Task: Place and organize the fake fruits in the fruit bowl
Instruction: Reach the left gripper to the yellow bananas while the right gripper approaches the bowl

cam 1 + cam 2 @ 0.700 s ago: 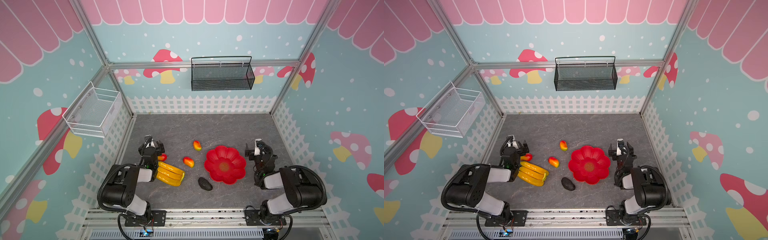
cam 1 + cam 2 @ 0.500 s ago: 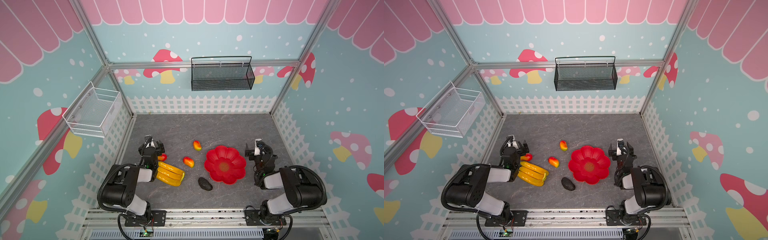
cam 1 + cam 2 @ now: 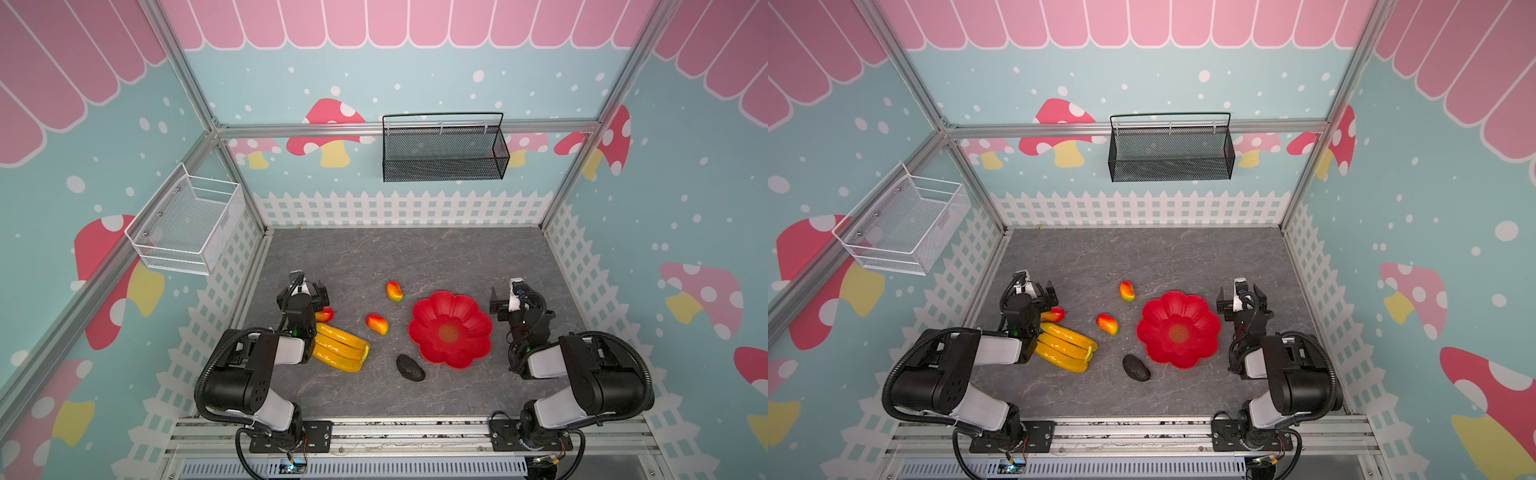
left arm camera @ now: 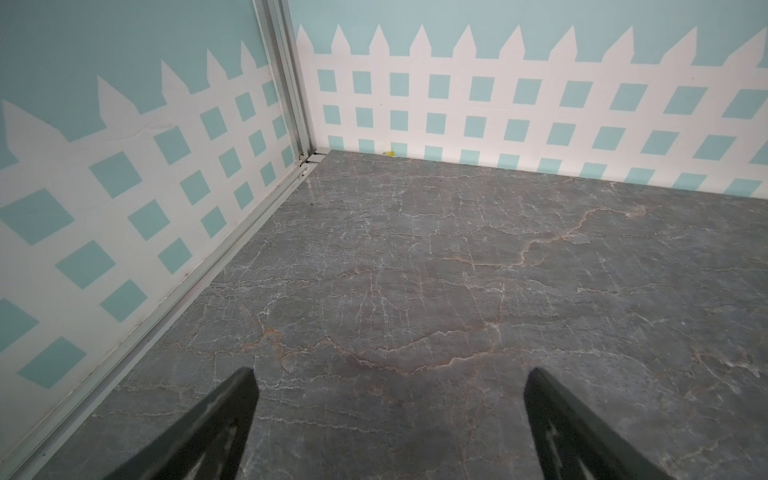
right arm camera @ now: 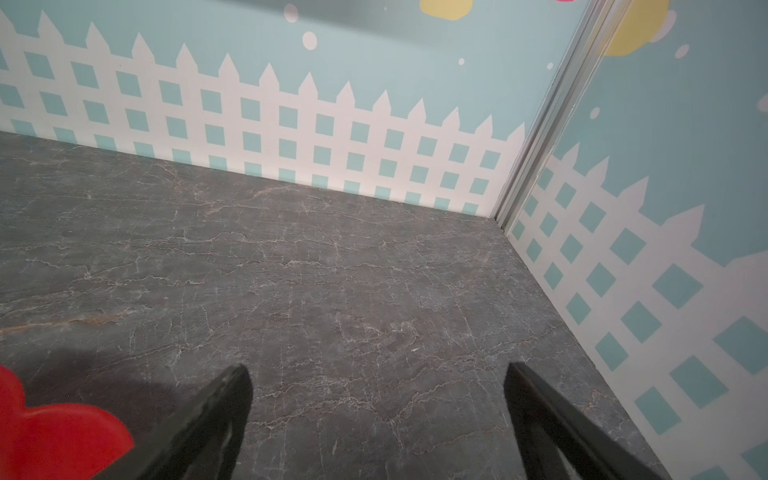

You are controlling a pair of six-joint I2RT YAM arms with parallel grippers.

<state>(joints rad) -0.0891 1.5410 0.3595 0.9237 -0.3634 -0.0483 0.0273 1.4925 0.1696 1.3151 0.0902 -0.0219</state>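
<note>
In both top views the red flower-shaped fruit bowl [image 3: 451, 307] [image 3: 1178, 309] sits empty right of centre. On the floor to its left lie the yellow banana bunch [image 3: 340, 351] [image 3: 1065, 347], three mangoes [image 3: 394, 290] [image 3: 377, 323] [image 3: 325, 314] and the dark avocado [image 3: 410, 368] [image 3: 1136, 368]. My left gripper [image 3: 303, 287] [image 4: 390, 378] stands open and empty just behind the leftmost mango. My right gripper [image 3: 512, 294] [image 5: 378, 374] is open and empty beside the bowl's right edge; a petal of the bowl [image 5: 54, 432] shows in the right wrist view.
A black mesh basket [image 3: 444, 149] hangs on the back wall and a white wire basket [image 3: 187, 228] on the left wall. Fence-printed walls close in the grey marbled floor [image 3: 415, 257] on three sides. Both arm bases stand at the front rail.
</note>
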